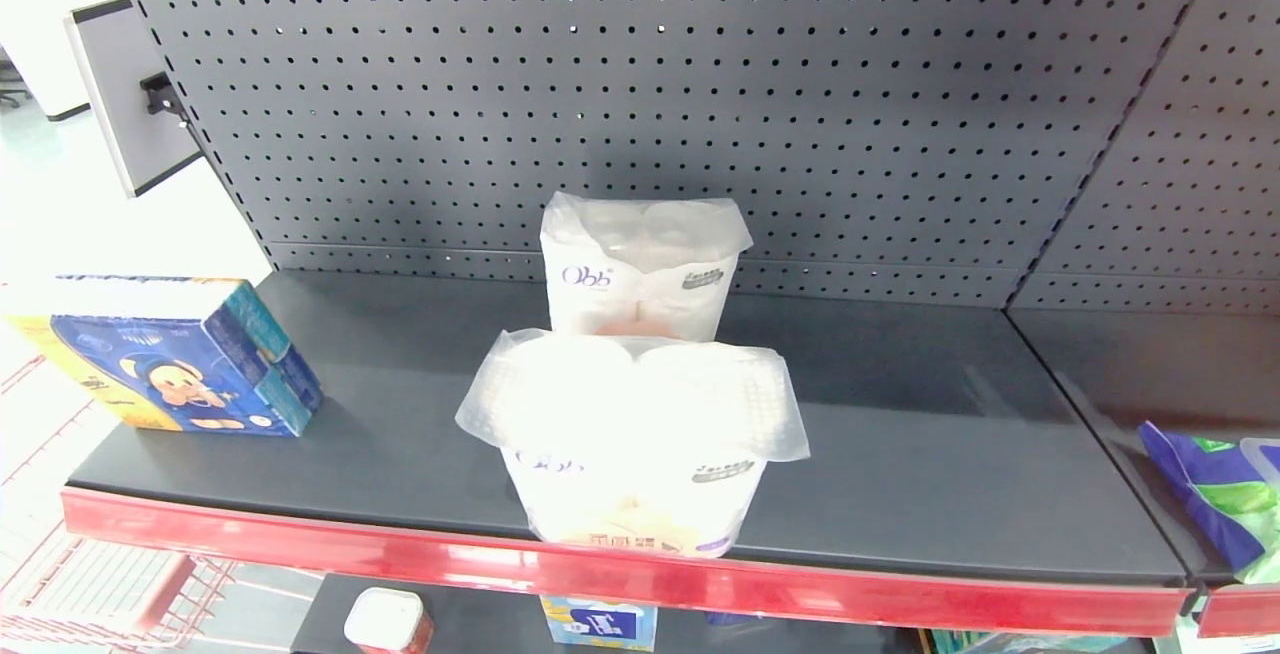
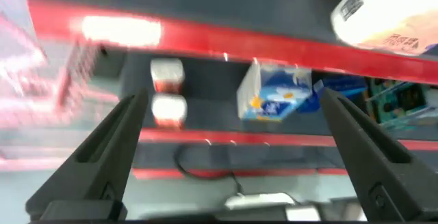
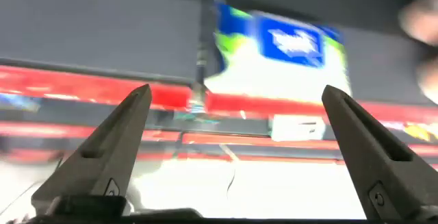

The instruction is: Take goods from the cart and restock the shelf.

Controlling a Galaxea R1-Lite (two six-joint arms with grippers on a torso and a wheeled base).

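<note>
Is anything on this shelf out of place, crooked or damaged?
The blue pack at the left end of the shelf sits turned at an angle and seems to hang past that end. The front white pack and the rear white pack stand upright in line; no damage or spill shows.

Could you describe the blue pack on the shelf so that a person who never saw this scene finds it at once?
Start at the dark shelf with the red front edge, below the pegboard. Go to its left end: the blue pack lies there. Unlike the front white pack and the rear white pack in the middle, it is blue and yellow with a cartoon figure.
</note>
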